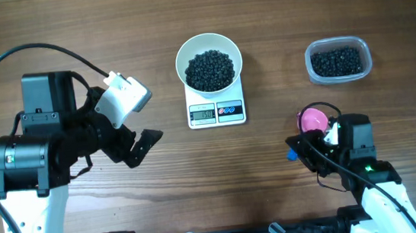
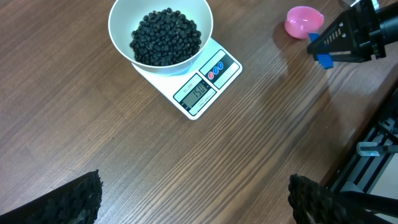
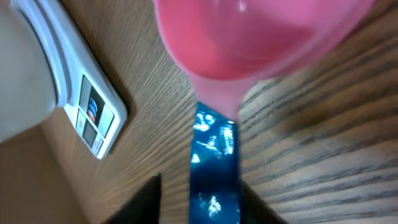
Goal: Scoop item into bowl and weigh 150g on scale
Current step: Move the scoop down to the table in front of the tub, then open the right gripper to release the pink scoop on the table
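Black beads [image 1: 209,69] are heaped in a white bowl [image 1: 179,64], and the bowl sits on a small white scale [image 1: 217,112] near the middle of the wooden tabletop [image 1: 69,23]. The scale's display [image 2: 198,92] shows digits that look to me like one-five-zero, but they are too small to be sure.

To the right and well apart from the scale, a clear tub [image 1: 310,64] holds more beads. Nearer to me on that side, a pink scoop [image 1: 314,118] appears empty and seems to rest on the tabletop. Its blue handle [image 3: 214,155] lies between my right jaws. They stand a little apart, with a gap on one side, so I judge the hold is loosened.

My left jaws are spread wide over bare wood and hold nothing.

I judge the scooping done. What is left is to let go of the scoop and confirm the weight.
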